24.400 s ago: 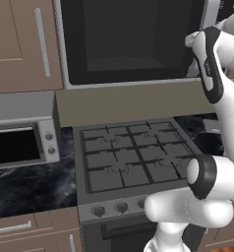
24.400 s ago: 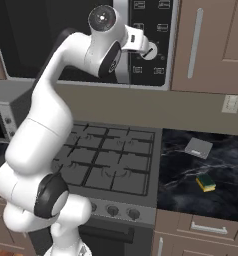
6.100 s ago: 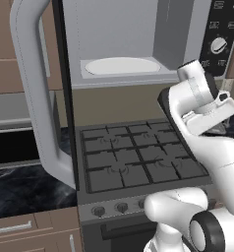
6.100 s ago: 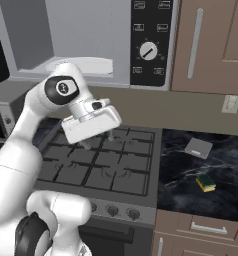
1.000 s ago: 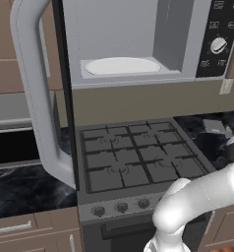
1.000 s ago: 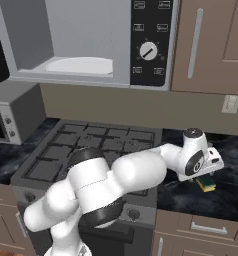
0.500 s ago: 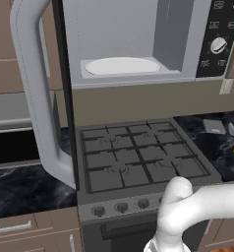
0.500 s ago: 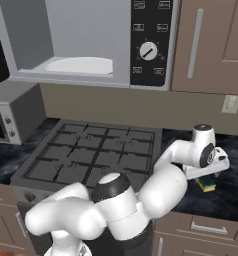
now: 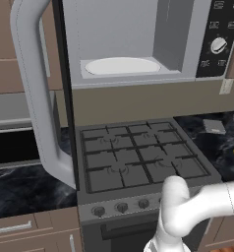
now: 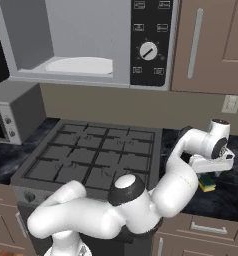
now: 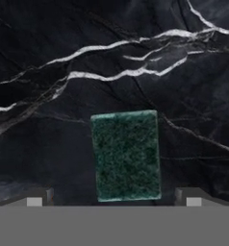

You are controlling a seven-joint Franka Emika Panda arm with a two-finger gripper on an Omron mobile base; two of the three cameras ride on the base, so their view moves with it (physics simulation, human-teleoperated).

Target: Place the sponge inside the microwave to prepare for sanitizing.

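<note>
Green sponge (image 11: 126,155) — no legible markings

The sponge (image 11: 126,155) lies flat, green scouring face up, on the black white-veined marble counter (image 11: 63,62). The gripper (image 11: 114,197) is spread wide above it, one fingertip (image 11: 34,198) on each side.

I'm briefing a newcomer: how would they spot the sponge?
Look at the black marble counter right of the stove. The sponge lies flat there under the open end effector, green on top, yellow below, unlike the grey block behind.
</note>
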